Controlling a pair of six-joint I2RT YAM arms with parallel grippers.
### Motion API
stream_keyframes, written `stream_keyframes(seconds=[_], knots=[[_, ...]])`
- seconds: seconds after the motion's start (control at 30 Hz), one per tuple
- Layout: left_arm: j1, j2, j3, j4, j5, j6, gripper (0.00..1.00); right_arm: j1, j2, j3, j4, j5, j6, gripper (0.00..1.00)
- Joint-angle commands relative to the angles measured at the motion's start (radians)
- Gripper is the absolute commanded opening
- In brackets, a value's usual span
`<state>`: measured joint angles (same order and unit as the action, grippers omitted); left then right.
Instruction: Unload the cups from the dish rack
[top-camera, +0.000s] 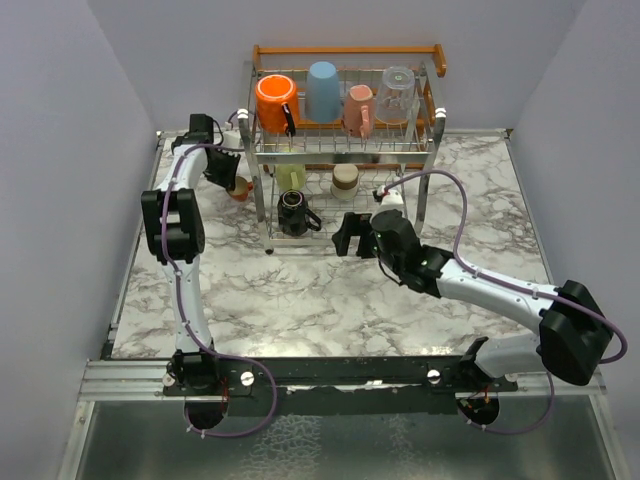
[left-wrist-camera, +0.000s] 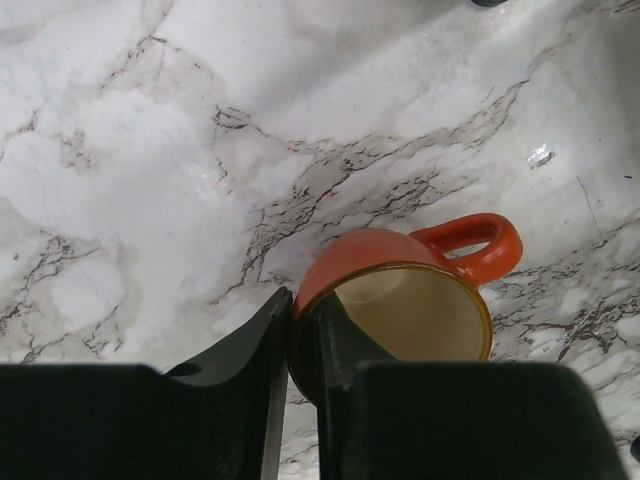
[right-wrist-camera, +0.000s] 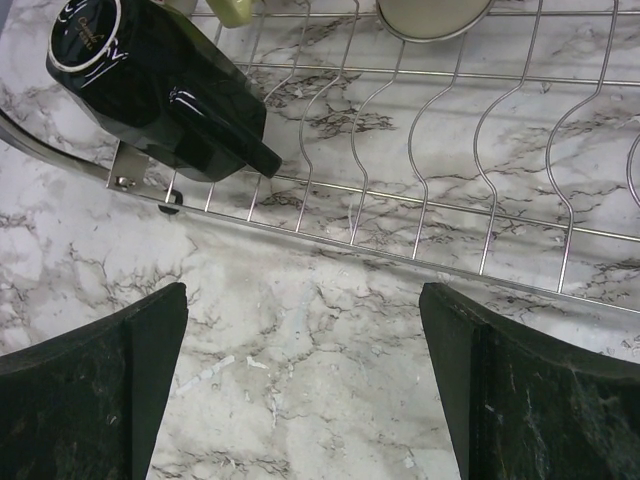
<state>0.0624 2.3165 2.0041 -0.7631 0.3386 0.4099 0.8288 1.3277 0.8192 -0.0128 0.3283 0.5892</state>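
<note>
The black mug (right-wrist-camera: 170, 100) carries white script lettering on its base, too blurred to be read.

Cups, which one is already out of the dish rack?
The small orange-red cup, its rim pinched by the left gripper beside the dish rack; the other cups all sit inside the rack.

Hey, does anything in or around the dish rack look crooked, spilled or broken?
Nothing in the rack: the black mug stands straight, upside down, at the near left corner of the lower tier of the dish rack. No spill or breakage shows.
</note>
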Motion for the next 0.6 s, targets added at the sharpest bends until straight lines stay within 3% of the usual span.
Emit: stream_keyframes(seconds=[0.0, 0.07, 0.33, 0.47, 0.57], knots=[[-0.017, 0.045, 0.079, -0.065, -0.044, -0.004, 0.27, -0.010, -0.022, -0.022, 0.036, 0.016, -0.005, 1.00], [-0.017, 0.022, 0.067, -0.046, -0.040, -0.005, 0.37, -0.011, -0.031, -0.030, 0.040, 0.029, -0.003, 1.00], [-0.010, -0.152, -0.038, 0.056, -0.032, -0.038, 0.60, -0.011, -0.019, -0.034, 0.056, 0.134, 0.038, 1.00], [0.026, -0.259, -0.095, 0.053, 0.047, -0.042, 0.83, -0.011, 0.055, 0.049, 0.038, 0.222, 0.026, 1.00], [0.072, -0.368, -0.190, 0.048, 0.132, -0.021, 0.91, -0.011, 0.130, 0.115, 0.060, 0.302, -0.017, 1.00]])
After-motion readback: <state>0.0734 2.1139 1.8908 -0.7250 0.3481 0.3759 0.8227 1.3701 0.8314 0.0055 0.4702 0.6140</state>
